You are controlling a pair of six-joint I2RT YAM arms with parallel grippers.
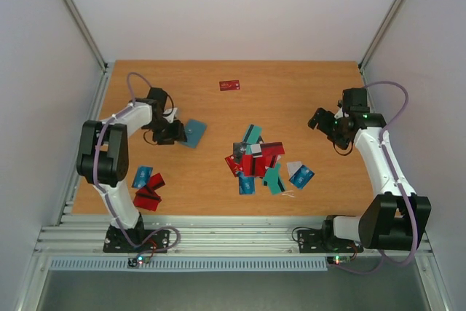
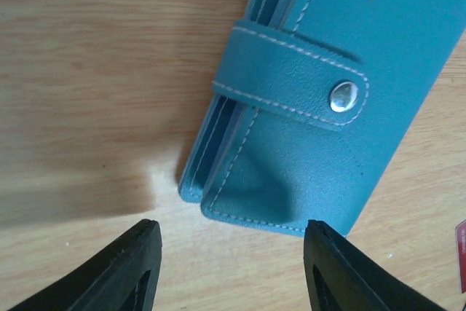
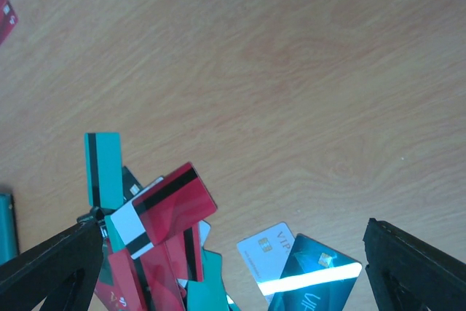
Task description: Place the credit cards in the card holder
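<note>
Wooden table: your left gripper stands part open, empty, card holder just ahead; your right gripper gapes wide, empty, credit cards ahead.

Open table between card holder and heaped credit cards, walls at sides

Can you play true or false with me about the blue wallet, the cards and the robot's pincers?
The teal folding card holder is buttoned shut by its strap. True.
The right pincer grips a red plastic card. False: it is open, holding nothing, to the right of the heap of plastic cards.
One red card lies alone at the far side of the wooden table. True.
The left pincer is over the heap. False: it is at the card holder, jaws apart.
</note>
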